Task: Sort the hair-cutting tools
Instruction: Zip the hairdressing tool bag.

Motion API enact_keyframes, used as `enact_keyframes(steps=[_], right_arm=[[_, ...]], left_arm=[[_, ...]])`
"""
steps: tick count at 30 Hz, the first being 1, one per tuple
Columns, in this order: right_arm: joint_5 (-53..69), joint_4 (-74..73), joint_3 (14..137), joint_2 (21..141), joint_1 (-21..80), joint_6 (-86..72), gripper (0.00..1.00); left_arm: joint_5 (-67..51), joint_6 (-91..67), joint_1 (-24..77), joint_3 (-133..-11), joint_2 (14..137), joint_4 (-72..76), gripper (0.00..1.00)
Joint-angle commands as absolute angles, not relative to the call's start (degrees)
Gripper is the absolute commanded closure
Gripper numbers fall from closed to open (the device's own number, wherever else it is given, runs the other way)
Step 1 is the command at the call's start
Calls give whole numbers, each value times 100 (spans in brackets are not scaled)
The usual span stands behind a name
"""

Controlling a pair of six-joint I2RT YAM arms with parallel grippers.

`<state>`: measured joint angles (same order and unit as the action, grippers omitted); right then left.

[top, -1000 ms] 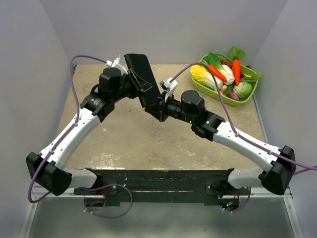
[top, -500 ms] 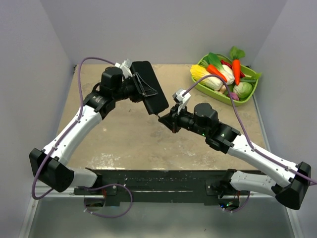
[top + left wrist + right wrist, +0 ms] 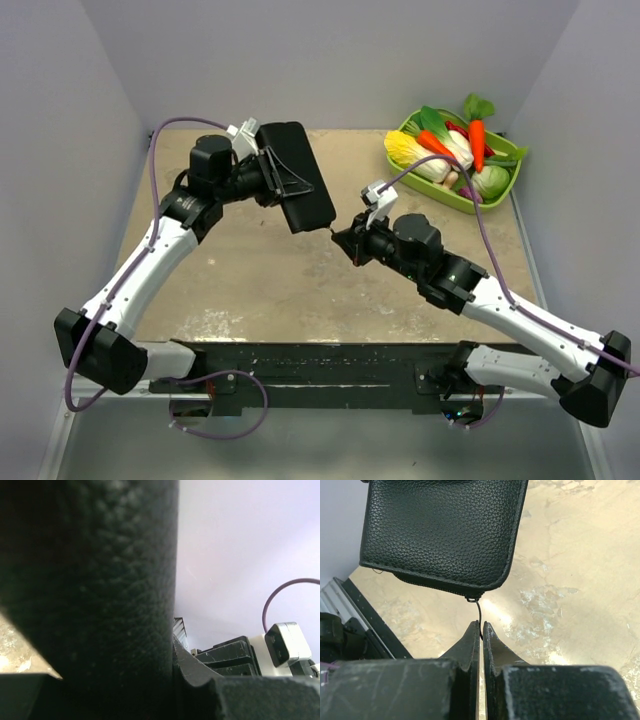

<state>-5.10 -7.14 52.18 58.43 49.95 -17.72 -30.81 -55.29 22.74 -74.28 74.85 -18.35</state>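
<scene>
**Desk:** What does the left arm show?

**Photographer:** The left arm rises from its base at the near left corner and runs up the left side of the table (image 3: 280, 290). It bends at the elbow, and the wrist turns in toward the centre. The left gripper (image 3: 283, 180) is part-closed, clamped across the black case (image 3: 297, 175). The case is tilted and looks clear of the table top. In the left wrist view, the case's grained leather fills most of the picture.

**Desk:** And the right arm?

**Photographer:** It stretches low from the near right corner diagonally toward the middle. Its wrist points at the near corner of the case. The right gripper (image 3: 481, 626) has its fingers pressed together. They pinch the thin zipper pull (image 3: 479, 611), which hangs from the corner of the case's zip edge.

**Desk:** Where are the hair-cutting tools?

**Photographer:** No comb or scissors shows in any view. Whether they sit inside the case cannot be told.

**Desk:** Anything else on the table?

**Photographer:** A green tray (image 3: 510, 180) of toy vegetables sits at the far right corner, well apart from both grippers.
</scene>
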Motion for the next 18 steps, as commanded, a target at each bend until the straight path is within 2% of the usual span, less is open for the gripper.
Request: enact_keyframes(steps=[1, 11, 18], right_arm=[[-1038, -2312, 5185, 5985, 4860, -1381, 100], [-211, -2549, 5423, 5854, 4860, 243, 100], [-255, -2215, 5484, 6038, 4860, 1405, 100]], left_arm=[[-4077, -5468, 1934, -7366, 6804, -465, 100], [-5192, -4597, 1942, -6979, 6364, -1694, 100], [-5238, -4158, 1951, -6373, 6030, -2680, 100]])
